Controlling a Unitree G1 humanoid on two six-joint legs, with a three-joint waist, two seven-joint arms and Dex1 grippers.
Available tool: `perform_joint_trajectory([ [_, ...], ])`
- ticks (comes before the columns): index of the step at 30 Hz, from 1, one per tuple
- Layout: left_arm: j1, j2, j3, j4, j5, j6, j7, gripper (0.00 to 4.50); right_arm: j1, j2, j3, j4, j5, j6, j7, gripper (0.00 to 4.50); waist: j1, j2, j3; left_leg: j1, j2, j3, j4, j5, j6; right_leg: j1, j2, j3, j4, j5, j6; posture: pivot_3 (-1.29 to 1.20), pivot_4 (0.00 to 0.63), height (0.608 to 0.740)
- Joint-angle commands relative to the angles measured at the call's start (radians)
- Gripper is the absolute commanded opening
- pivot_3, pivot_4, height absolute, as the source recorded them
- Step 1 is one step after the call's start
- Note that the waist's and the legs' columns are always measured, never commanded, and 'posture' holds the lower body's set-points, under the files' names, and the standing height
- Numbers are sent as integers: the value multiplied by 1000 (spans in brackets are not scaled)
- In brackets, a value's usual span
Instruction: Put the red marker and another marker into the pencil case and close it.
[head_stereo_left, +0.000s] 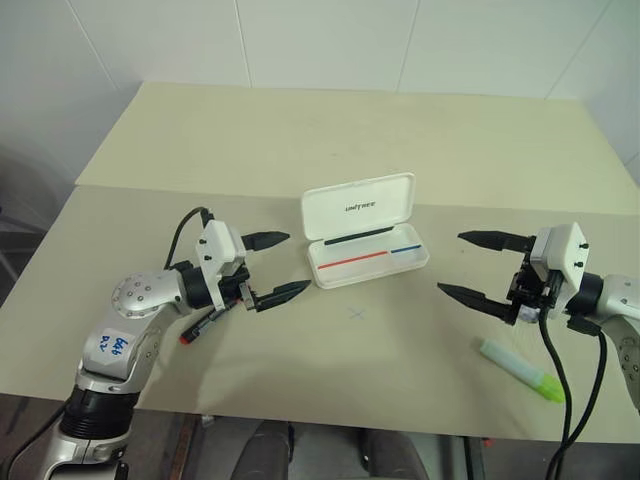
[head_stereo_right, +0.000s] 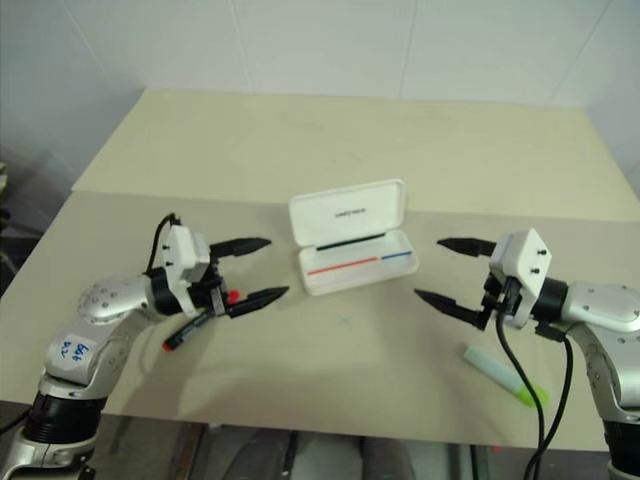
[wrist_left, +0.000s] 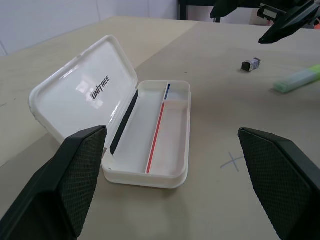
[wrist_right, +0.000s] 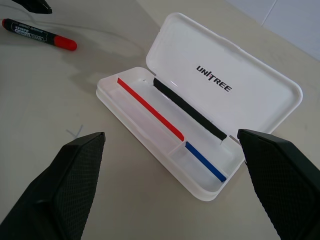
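The white pencil case (head_stereo_left: 365, 230) lies open at the table's middle, its lid tilted back and its tray empty, with a red and a blue stripe inside. The red marker (head_stereo_right: 195, 325) rests on the table under my left gripper (head_stereo_left: 299, 262), partly hidden by it. That gripper hovers open to the left of the case, pointing at it. The other marker, a pale green highlighter (head_stereo_left: 520, 367), lies near the front right edge. My right gripper (head_stereo_left: 449, 262) hovers open to the right of the case, above and behind the highlighter. Neither gripper holds anything.
A small pencilled cross (head_stereo_left: 357, 313) marks the table in front of the case. A small dark and silver object (wrist_left: 251, 64) lies near the right gripper. A second tabletop (head_stereo_left: 350, 130) joins behind the case. The front edge runs close below the highlighter.
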Motion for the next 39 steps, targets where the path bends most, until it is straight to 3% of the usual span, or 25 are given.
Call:
perform_joint_trajectory([
  [1, -3, 5, 16, -24, -4, 6, 3, 4478, -31, 9, -15, -28, 14, -7, -19, 4500, 0, 0, 0, 0, 0, 0, 1, 0, 0, 0, 0, 0, 0, 0, 0, 0, 150, 740],
  [16, -46, -8, -31, 43, 34, -30, -39, 4478, -44, 91, 47, -67, -9, -10, -92, 4500, -3, 0, 0, 0, 0, 0, 1, 0, 0, 0, 0, 0, 1, 0, 0, 0, 150, 740],
  [19, -70, -11, -77, 34, 48, 12, -36, 3832, -76, 107, 78, -79, 4, 3, -89, 4500, 0, 0, 0, 0, 0, 0, 1, 0, 0, 0, 0, 0, 2, 0, 0, 0, 150, 740],
  [22, -77, -12, -122, 38, 80, 15, -39, 2845, -83, 113, 92, -82, 4, 2, -85, 4500, 0, 0, 0, 0, 0, 0, 2, 0, 0, 0, 0, 0, 1, 0, 0, 0, 150, 740],
  [31, -172, -107, -270, 121, 220, 54, 21, 2845, -79, 138, 103, -95, -4, -21, -100, 4500, 1, 0, 0, 0, -1, 0, 3, 0, 0, 0, 0, 0, 2, 0, 0, 0, 150, 740],
  [39, -209, -150, -321, 217, 299, 44, 19, 2845, -33, 131, 72, -163, 1, -8, -126, 4500, 1, 0, 0, -1, -1, -1, 5, 0, 0, 0, 0, 0, 4, 0, 0, 0, 150, 740],
])
